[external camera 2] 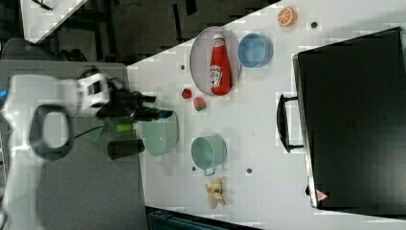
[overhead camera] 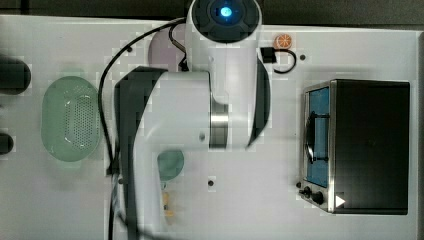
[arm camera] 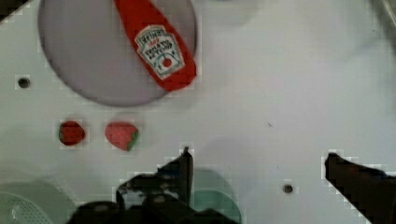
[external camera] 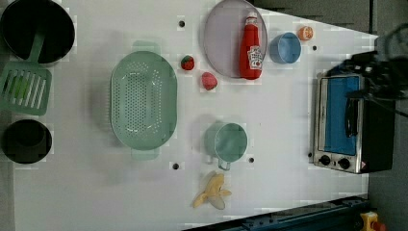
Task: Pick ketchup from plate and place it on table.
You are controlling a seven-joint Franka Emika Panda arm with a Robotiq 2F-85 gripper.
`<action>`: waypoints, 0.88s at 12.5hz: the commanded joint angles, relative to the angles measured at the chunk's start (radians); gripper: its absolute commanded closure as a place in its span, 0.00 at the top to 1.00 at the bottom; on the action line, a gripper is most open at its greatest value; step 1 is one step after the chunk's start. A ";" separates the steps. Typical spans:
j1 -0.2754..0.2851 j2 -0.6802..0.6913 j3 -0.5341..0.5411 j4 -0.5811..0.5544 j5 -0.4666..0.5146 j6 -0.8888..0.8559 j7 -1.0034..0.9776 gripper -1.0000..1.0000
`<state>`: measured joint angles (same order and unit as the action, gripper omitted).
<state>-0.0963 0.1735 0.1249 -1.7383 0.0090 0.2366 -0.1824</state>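
here the ketchup (external camera: 251, 47) lay flat on the lilac-grey plate (external camera: 222, 41), its base overhanging the plate's rim, hard against one long edge of the white surface (external camera: 279, 144). the blue bowl (external camera: 285, 47) sat just beside it along that edge, an orange slice (external camera: 305, 32) beyond the bowl toward the corner. two strawberries (external camera: 209, 80) rested on the surface just off the plate, between it and the green perforated basket (external camera: 143, 99). a green cup (external camera: 227, 142) stood mid-surface, a peeled banana (external camera: 212, 192) near the opposite long edge, and the toaster oven (external camera: 344, 122) at one short end. the gripper (arm camera: 259, 163) hung above the surface near the cup, well apart from the bottle, its fingers (arm camera: 184, 163) spread wide and holding nothing.
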 commanded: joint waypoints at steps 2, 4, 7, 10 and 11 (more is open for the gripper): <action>0.009 0.100 0.001 -0.011 0.005 0.142 -0.267 1.00; 0.012 0.165 0.001 -0.011 0.004 0.245 -0.386 1.00; 0.020 0.254 0.001 -0.010 0.003 0.391 -0.528 1.00; 0.031 0.337 0.001 -0.008 0.001 0.479 -0.532 1.00; 0.035 0.363 0.001 -0.008 0.000 0.504 -0.532 1.00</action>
<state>-0.0750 0.5454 0.1201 -1.7520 -0.0008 0.7124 -0.6479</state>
